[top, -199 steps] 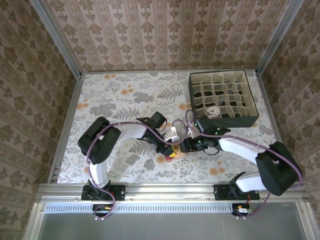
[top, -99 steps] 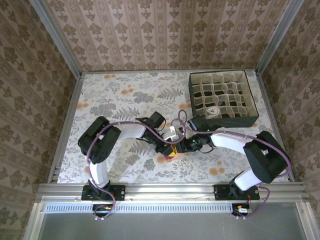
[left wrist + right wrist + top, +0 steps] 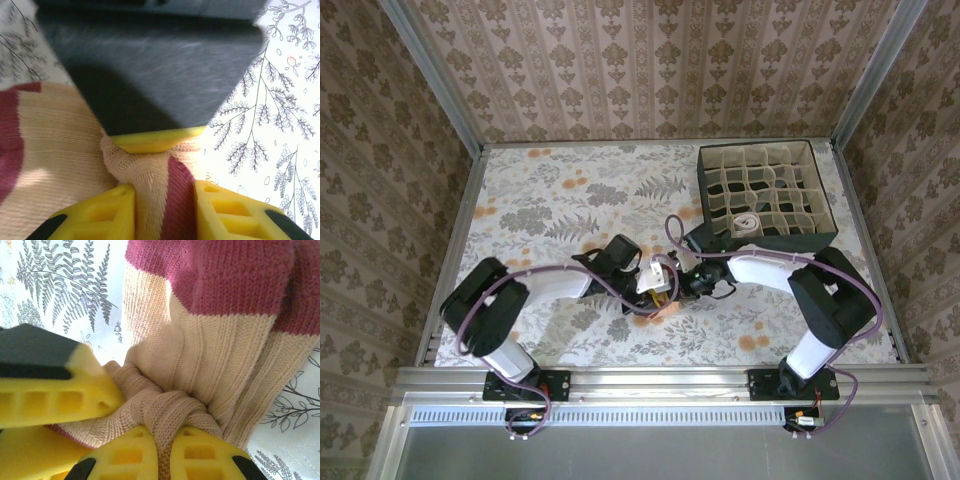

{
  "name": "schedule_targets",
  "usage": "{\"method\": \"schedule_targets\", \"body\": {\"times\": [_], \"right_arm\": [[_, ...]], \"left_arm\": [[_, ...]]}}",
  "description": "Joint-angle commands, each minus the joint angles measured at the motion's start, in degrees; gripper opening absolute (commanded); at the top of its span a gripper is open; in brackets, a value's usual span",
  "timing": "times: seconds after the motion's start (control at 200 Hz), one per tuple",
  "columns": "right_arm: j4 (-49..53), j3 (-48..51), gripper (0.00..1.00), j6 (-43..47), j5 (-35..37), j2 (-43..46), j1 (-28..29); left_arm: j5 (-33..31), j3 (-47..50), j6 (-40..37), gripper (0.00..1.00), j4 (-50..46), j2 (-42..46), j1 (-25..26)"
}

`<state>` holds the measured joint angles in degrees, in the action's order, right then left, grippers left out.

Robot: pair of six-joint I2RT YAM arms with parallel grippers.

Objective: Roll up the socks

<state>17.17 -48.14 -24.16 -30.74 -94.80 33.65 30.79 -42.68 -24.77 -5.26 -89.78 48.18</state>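
No legible text, label, brand mark, number or sign anywhere, plain knit on the tan sock (image 3: 210,350), nothing written on the divided box (image 3: 780,243) beyond the sock, only leaf print on the table (image 3: 550,200)

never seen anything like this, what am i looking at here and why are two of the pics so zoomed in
These are two robot arms bolted at the near edge of a flower-patterned table. The wide picture comes from a camera above and behind them; the close-ups come from a camera on each wrist. The arms meet over a tan sock with maroon bands: the yellow left fingers are opening around loose fabric and the right fingers pinch a bunch of it. Far right stands a divider box, with what looks like a rolled cream sock in one compartment.
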Motion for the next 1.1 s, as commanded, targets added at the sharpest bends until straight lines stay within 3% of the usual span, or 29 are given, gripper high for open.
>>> {"method": "schedule_targets", "body": {"times": [0.0, 0.17, 0.4, 0.72, 1.1], "right_arm": [[8.2, 1.7, 0.00, 1.0, 9.0, -4.5, -0.3], [9.6, 0.4, 0.00, 1.8, 8.6, -5.6, -0.4], [11.6, -1.1, 0.00, 2.2, 8.5, -7.7, -0.8], [13.3, -3.9, 0.00, 3.3, 7.7, -11.1, -1.0], [14.8, -4.9, 0.01, 4.7, 5.7, -14.6, -1.9]], "left_arm": [[-6.2, 2.7, -5.0, 0.31, 4.0, 5.7, 1.3], [-12.9, 7.5, -11.0, 0.34, 6.4, 13.5, 3.6], [-26.5, 15.2, -23.0, 0.37, 13.6, 21.4, 12.7], [-29.6, 12.9, -25.1, 0.39, 15.7, 13.3, 17.1], [-36.1, 13.5, -23.7, 0.42, 21.7, 3.0, 17.4]]}}
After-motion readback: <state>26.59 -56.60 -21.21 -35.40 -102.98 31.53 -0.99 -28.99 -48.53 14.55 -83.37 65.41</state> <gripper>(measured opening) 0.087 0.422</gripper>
